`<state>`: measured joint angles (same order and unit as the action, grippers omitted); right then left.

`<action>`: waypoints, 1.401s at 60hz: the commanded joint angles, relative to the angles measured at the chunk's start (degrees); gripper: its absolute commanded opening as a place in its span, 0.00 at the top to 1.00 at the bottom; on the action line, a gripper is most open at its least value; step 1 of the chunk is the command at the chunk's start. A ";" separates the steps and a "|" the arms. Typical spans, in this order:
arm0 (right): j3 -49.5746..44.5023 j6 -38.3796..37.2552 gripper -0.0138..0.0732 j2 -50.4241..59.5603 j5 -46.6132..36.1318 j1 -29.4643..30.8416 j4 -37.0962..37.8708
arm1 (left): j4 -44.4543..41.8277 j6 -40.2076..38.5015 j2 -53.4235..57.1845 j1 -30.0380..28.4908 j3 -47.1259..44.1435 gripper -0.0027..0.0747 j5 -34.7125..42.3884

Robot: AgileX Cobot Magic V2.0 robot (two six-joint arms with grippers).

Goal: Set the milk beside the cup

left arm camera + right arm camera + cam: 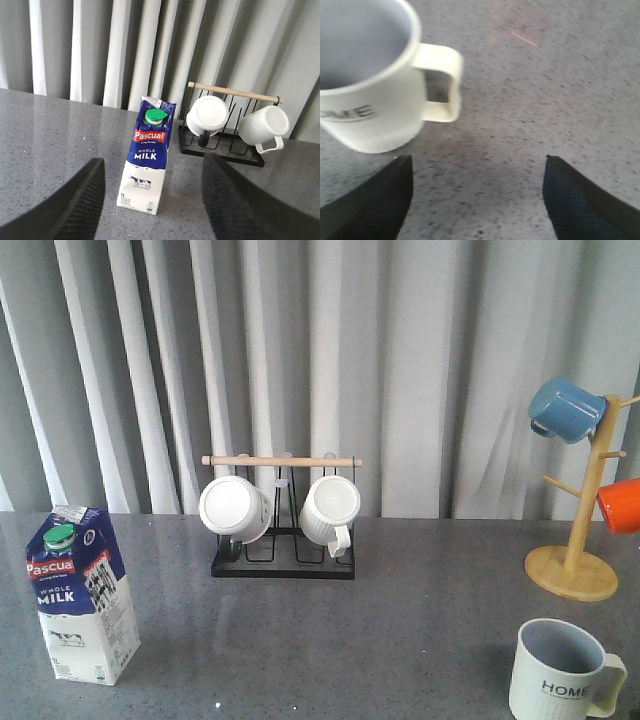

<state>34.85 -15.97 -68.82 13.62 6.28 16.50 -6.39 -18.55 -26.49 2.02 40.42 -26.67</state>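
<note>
The cup [558,672] is seen nearest, at about 4 o'clock on the surface [400,620]; the milk [80,592] stands at 8 o'clock — well apart. Both grippers' fingers are apart, empty. Approach is probably in hand — the right gripper is moving low near the cup.

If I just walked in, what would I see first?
Probably the tall blue and white milk carton with its green cap, standing at the table's near left. Then the bright blue mug and orange mug hanging on the wooden tree at far right, with the pale HOME cup in front of it.
</note>
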 commanded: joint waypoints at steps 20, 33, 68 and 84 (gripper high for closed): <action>1.41 -0.42 0.26 0.32 -5.63 2.50 0.19 | 0.17 -0.03 -0.75 -0.09 1.76 0.43 2.77; 1.41 -0.42 0.26 -1.56 -7.18 2.50 -0.48 | 0.17 -0.03 -0.75 -0.09 1.76 0.43 2.77; 1.41 -0.26 0.26 -3.56 -10.61 2.50 -3.42 | -0.28 -0.03 -0.77 -0.09 1.76 0.43 2.76; 1.41 0.72 0.31 -4.50 -9.35 1.24 -3.83 | -0.28 -0.03 -0.77 -0.09 1.76 0.43 2.76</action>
<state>34.85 -16.33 -74.47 6.77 8.29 12.75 -6.54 -18.55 -26.49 2.02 40.42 -27.92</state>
